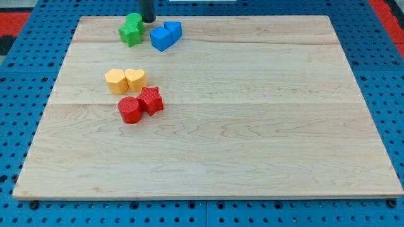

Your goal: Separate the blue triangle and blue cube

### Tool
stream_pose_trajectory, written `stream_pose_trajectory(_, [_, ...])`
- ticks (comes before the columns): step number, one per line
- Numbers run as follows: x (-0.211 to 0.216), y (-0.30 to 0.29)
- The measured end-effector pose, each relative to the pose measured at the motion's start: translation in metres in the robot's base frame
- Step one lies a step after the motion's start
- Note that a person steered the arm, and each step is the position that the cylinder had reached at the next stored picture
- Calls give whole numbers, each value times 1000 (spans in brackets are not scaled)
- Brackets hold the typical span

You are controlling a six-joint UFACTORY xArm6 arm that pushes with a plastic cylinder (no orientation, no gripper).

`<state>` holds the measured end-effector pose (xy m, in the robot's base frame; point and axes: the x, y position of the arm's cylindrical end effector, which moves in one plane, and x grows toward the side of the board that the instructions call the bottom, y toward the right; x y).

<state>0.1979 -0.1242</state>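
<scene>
At the view's top edge, my tip (147,21) comes down as a smooth dark cylindrical rod, cut off above by the frame, so there is no pincer to call clenched or released; its lower end sits just behind the green blocks and to the upper left of the blue pair. Just beside it, a green star-shaped block (132,29) stands with jagged, glossy faces; a second green piece seems packed against it, a cylinder with a round top. To the view's right of that, the blue triangle (161,38) and the blue cube (173,29) touch each other, the squarer block nearer the view's bottom, the wedge behind it. Further down on the left, a yellow hexagonal block (116,81) presses against a yellow heart (136,79), both matte and rounded. Below them a red cylinder (130,110) touches a red star (151,100). All rest on the surface (252,126), a pale wooden board with long grain lines and plank seams, lying on a blue perforated pegboard (379,63) with red panels in the top corners
</scene>
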Motion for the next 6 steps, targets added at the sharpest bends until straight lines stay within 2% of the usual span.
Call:
stream_pose_trajectory(3, [9, 3])
stream_pose_trajectory(6, [67, 23])
